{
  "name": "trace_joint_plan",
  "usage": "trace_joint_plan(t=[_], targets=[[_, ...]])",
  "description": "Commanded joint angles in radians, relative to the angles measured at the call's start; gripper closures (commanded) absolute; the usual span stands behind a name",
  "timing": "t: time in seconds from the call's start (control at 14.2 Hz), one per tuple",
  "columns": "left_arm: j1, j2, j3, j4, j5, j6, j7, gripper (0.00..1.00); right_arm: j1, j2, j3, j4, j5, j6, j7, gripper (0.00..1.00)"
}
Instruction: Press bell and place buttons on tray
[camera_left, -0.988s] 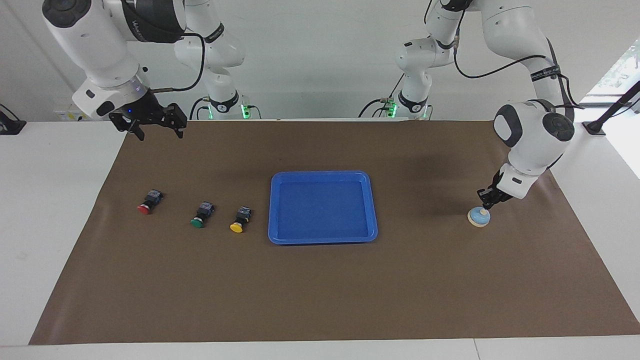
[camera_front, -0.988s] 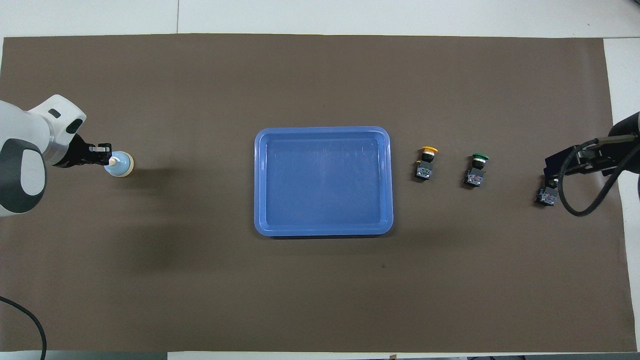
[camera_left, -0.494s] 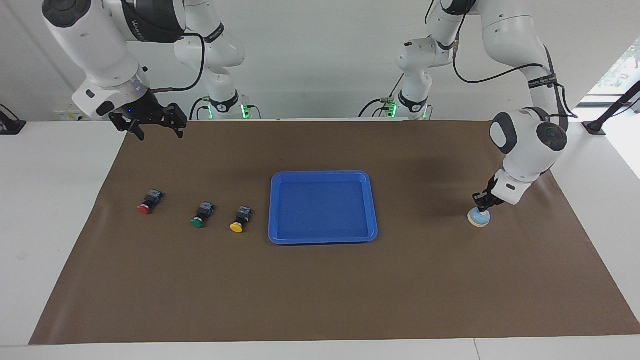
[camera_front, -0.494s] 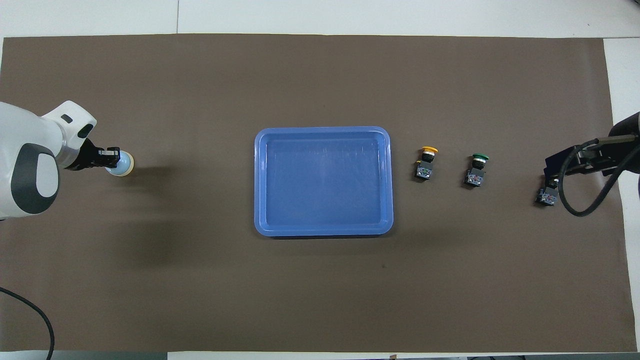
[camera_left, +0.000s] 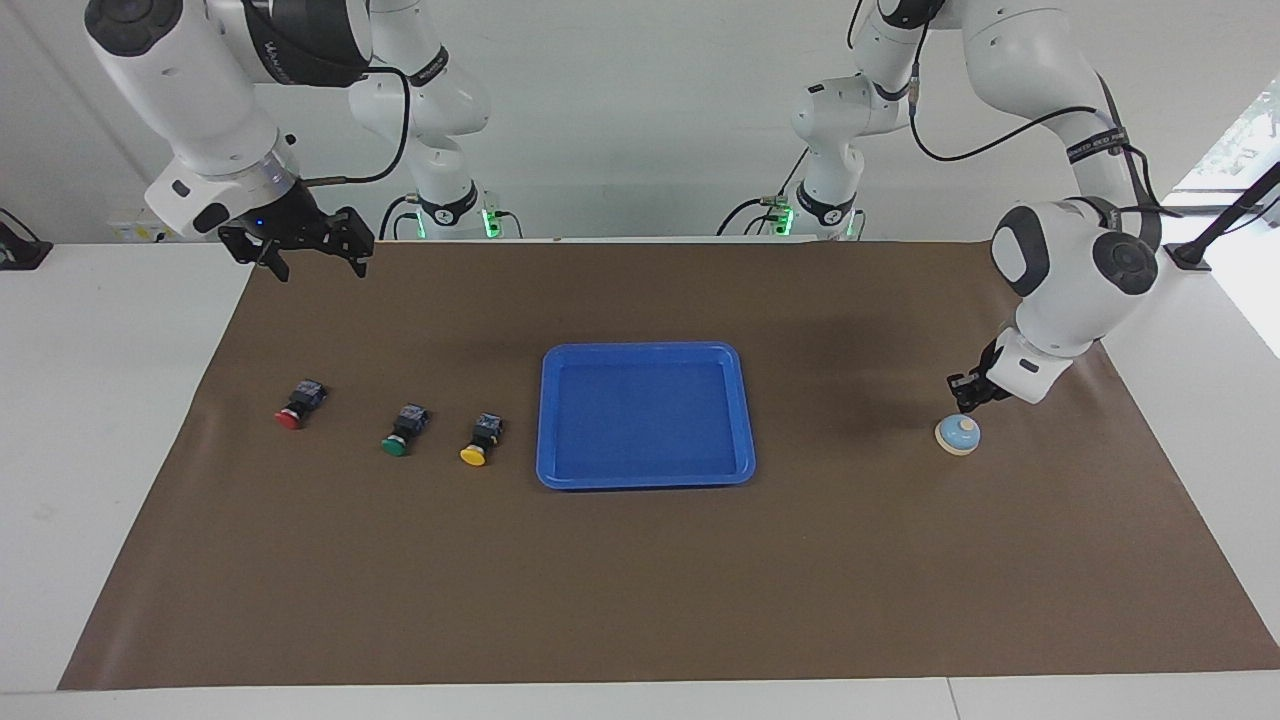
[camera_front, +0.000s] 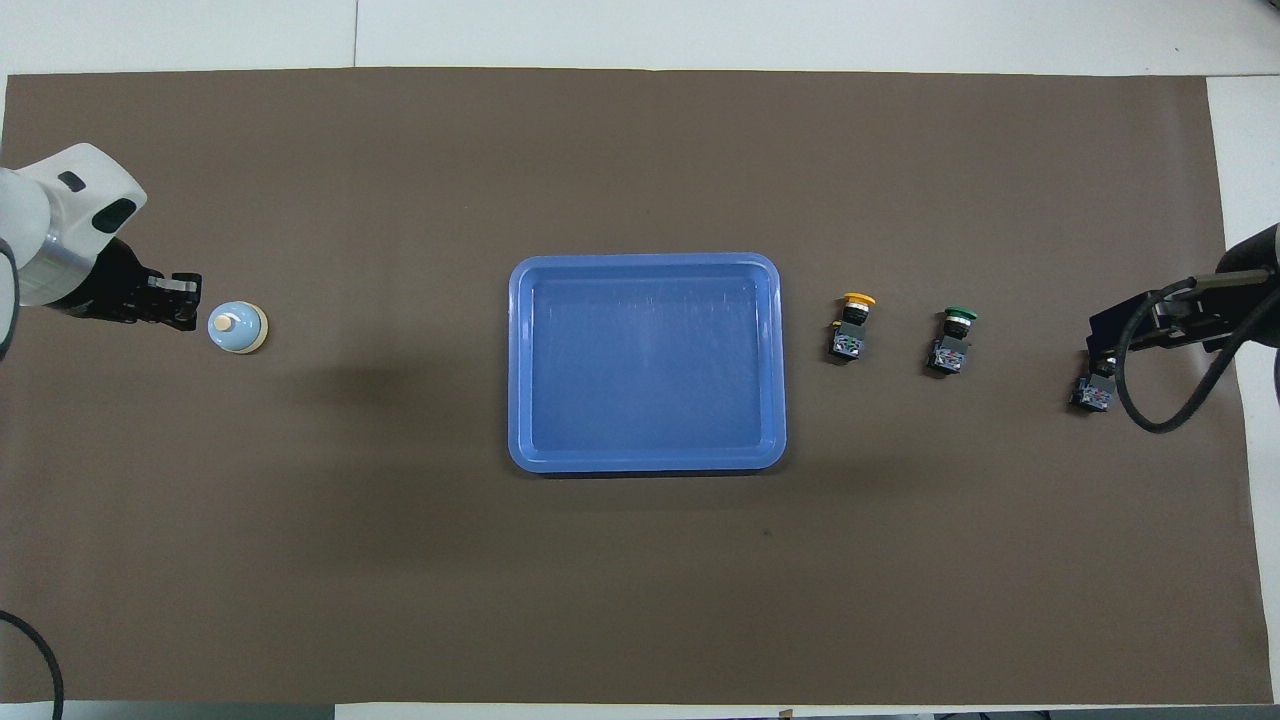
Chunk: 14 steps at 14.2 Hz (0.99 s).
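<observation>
Facing view is showing the left gripper (camera_left: 968, 391), fingertips pressed together on nothing, lifting clear of the bell (camera_left: 958, 435) it was touching half a second ago; the bell is sitting at the left arm's end of the mat, so the press is probably done. Next the buttons are awaiting pickup: red (camera_left: 296, 404), green (camera_left: 403, 431) and yellow (camera_left: 481, 439) are lying in a row beside the tray (camera_left: 645, 476), which is holding nothing. The right gripper (camera_left: 312, 252) is waiting, jaws spread wide, hanging high above the red button.
</observation>
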Motion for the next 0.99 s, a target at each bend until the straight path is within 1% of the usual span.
trace_joint_plan(t=[0.0, 0.07, 0.21, 0.28, 0.56, 0.85, 0.92], targets=[[-0.006, -0.107, 0.006, -0.017, -0.003, -0.107, 0.003, 0.25, -0.022, -0.009, 0.016, -0.007, 0.005, -0.002, -0.019, 0.00], [-0.012, -0.129, 0.006, -0.020, -0.003, -0.151, 0.002, 0.00, -0.022, -0.009, 0.016, -0.007, 0.005, -0.002, -0.019, 0.00], [-0.016, -0.151, 0.006, -0.013, -0.003, -0.216, 0.006, 0.00, -0.022, -0.009, 0.015, -0.007, 0.005, -0.002, -0.019, 0.00], [-0.016, -0.160, 0.005, -0.013, -0.004, -0.227, 0.003, 0.00, -0.022, -0.009, 0.016, -0.007, 0.005, -0.002, -0.019, 0.00], [-0.038, -0.152, 0.003, -0.006, -0.006, -0.189, 0.002, 0.00, -0.022, -0.009, 0.016, -0.007, 0.005, -0.002, -0.021, 0.00], [-0.044, -0.094, 0.005, 0.110, -0.007, -0.228, 0.002, 0.00, -0.022, -0.009, 0.016, -0.007, 0.005, -0.002, -0.019, 0.00], [-0.044, -0.089, 0.005, 0.119, -0.007, -0.242, 0.002, 0.00, -0.022, -0.009, 0.015, -0.007, 0.005, -0.002, -0.019, 0.00]])
